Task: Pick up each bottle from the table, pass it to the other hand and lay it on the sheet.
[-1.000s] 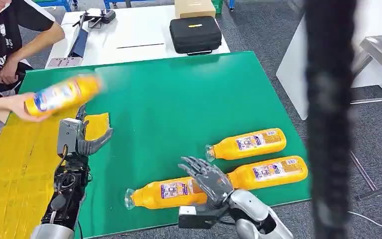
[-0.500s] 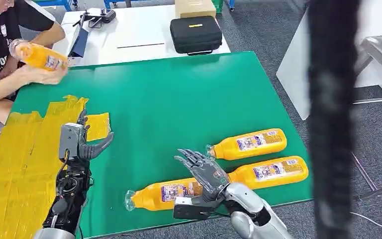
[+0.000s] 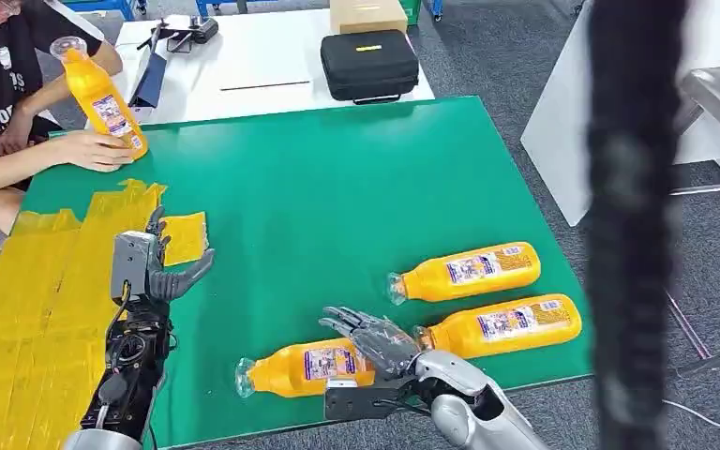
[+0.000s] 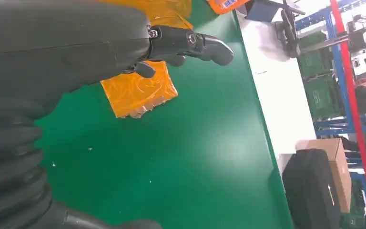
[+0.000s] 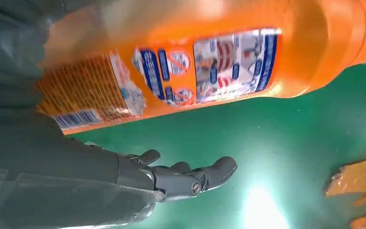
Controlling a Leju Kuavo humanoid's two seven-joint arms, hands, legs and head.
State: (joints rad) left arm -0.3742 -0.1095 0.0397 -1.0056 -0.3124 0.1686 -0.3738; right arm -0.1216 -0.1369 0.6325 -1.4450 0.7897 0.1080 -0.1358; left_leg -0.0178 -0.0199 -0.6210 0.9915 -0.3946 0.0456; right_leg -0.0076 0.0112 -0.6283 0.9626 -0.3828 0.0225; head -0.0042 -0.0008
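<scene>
I have my right hand low over the near edge of the green table mat, fingers spread and empty, arched over the base end of the nearest orange plastic bottle with a blue-and-white label; whether the fingers touch it I cannot tell; from the right wrist that bottle lies close beside my palm, and the fingers reach out over bare green, gripping nothing. That bottle lies on its side at the near edge, clear cap pointing left; a second orange bottle lies just to its right, neck near my wrist; a third orange bottle lies just beyond the second, also on its side with its cap to the left. My left hand hovers at the left of the mat, fingers apart and holding nothing, right at the edge of the crinkled yellow sheet; from the left wrist its fingers stick out above a square corner of that sheet. At the far left corner a person's hand holds a fourth orange bottle upright on the mat, just beyond the sheet. Past the mat stands a white table bearing a black zipped case and a cardboard box.
</scene>
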